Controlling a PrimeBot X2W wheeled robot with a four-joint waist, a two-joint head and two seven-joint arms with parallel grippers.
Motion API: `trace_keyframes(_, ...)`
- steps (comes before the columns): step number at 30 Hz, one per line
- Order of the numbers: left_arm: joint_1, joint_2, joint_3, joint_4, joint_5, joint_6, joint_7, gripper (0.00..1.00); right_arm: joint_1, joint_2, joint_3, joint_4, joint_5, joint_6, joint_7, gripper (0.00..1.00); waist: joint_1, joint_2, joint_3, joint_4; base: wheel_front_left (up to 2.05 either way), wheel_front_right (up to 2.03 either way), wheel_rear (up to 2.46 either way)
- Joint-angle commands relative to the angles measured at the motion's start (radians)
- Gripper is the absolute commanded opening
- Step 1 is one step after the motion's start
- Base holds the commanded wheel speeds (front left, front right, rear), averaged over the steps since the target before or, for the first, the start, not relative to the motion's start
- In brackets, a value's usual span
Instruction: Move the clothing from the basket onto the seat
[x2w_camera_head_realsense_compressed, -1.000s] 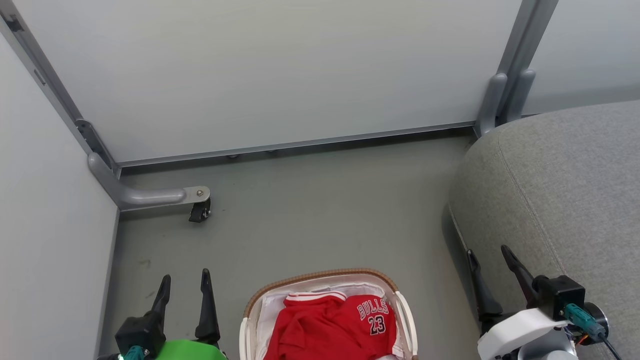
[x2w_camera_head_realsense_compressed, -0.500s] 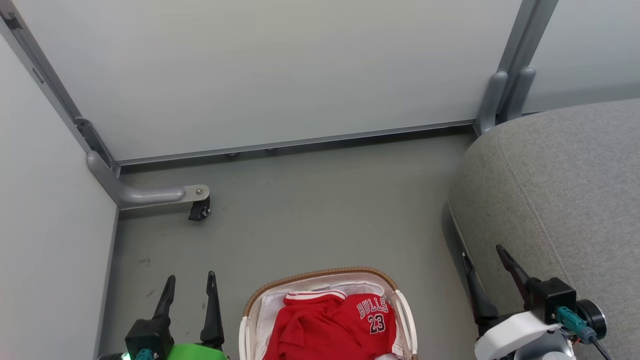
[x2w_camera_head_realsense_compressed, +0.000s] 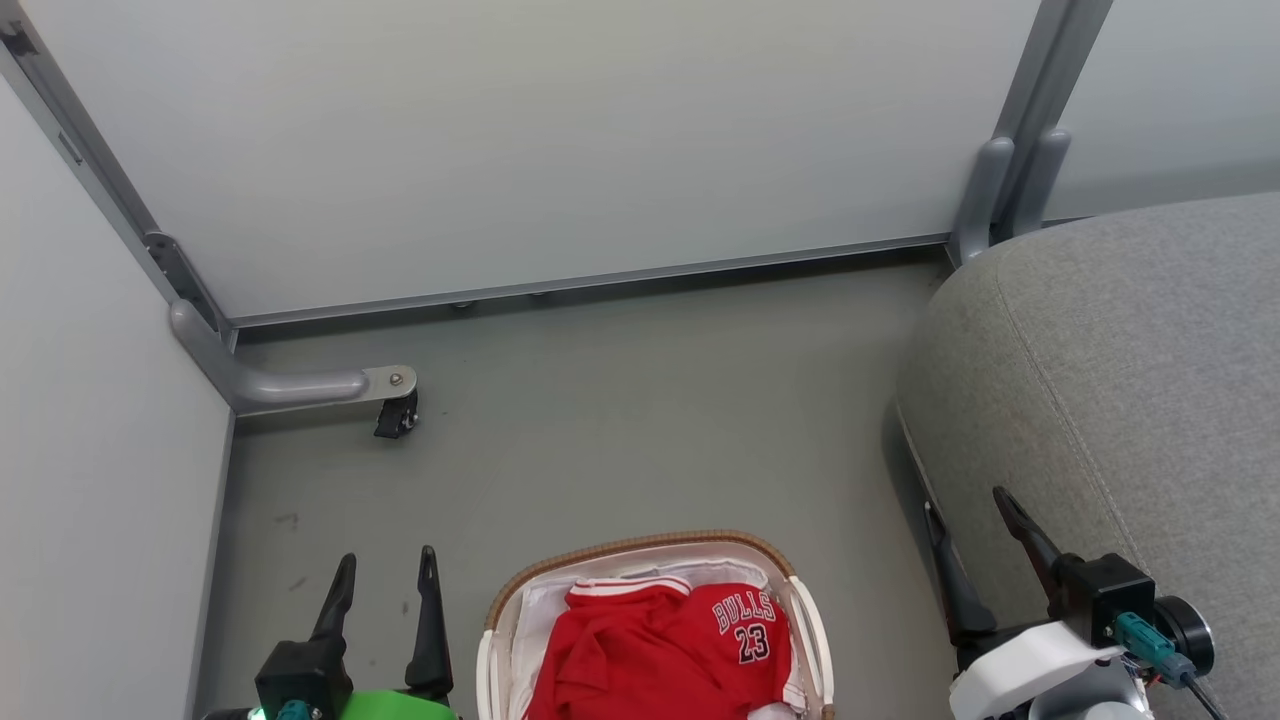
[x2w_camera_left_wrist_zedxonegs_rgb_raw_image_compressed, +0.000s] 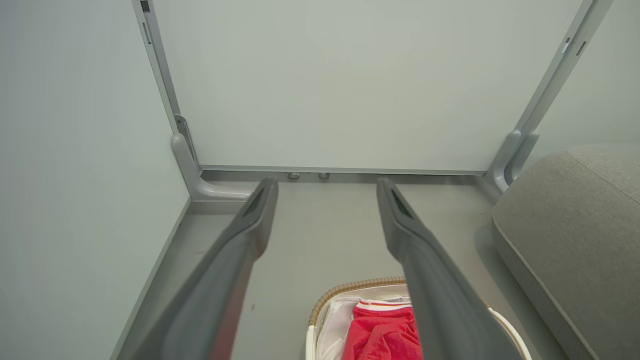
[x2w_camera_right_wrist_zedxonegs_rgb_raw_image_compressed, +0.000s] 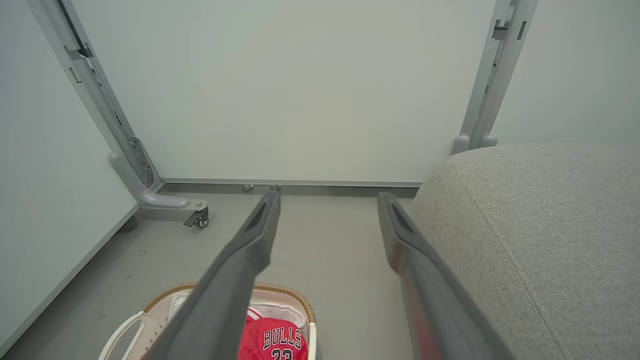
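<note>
You have a plain grey floor (x2w_camera_head_realsense_compressed: 620, 420) before you, closed in by pale partition panels (x2w_camera_head_realsense_compressed: 560, 150). The basket (x2w_camera_head_realsense_compressed: 640, 544) stands on it at the near edge of the head view, well apart from the panels. To its right the grey seat (x2w_camera_head_realsense_compressed: 1120, 380) rises from the floor. Near the left corner a grey partition foot (x2w_camera_head_realsense_compressed: 300, 385) rests on its black caster (x2w_camera_head_realsense_compressed: 392, 422), with a few dark scuffs (x2w_camera_head_realsense_compressed: 288, 520) nearby.

Seems a staged test booth in a lab, not a real home. Closed in by pale partition panels (x2w_camera_head_realsense_compressed: 560, 150) across the frame's top, on grey metal posts (x2w_camera_head_realsense_compressed: 1030, 120) with a castor foot (x2w_camera_head_realsense_compressed: 396, 415) (middle left). Bare grey floor (x2w_camera_head_realsense_compressed: 620, 420); homely seat (x2w_camera_head_realsense_compressed: 1120, 350) at right, basket (x2w_camera_head_realsense_compressed: 650, 539) at bottom.
</note>
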Motion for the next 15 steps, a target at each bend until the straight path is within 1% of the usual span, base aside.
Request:
trace_keyframes(1,0.004,0.006,-0.003,0.003,0.004,-0.004,-0.001,1.00,0.007,-0.006,-0.003,-0.009,0.000,0.000,-0.005,1.00,0.0000,0.0000,0.005,0.000,0.00,0.00,0.00)
trace_keyframes(7,-0.053,0.006,-0.046,0.007,0.030,-0.014,-0.001,1.00,-0.023,-0.006,-0.008,-0.030,-0.003,0.000,-0.005,1.00,0.0000,0.0000,0.054,-0.006,0.00,0.00,0.00)
trace_keyframes(11,-0.123,0.006,-0.089,0.027,0.078,-0.026,-0.001,1.00,-0.059,-0.005,-0.010,-0.057,-0.005,0.000,-0.005,1.00,0.0000,0.0000,0.118,-0.018,0.00,0.00,0.00)
trace_keyframes(15,-0.219,0.006,-0.137,0.090,0.113,-0.039,0.000,1.00,-0.104,-0.005,-0.005,-0.091,-0.008,0.000,-0.004,1.00,0.0000,0.0000,0.196,-0.047,0.00,0.00,0.00)
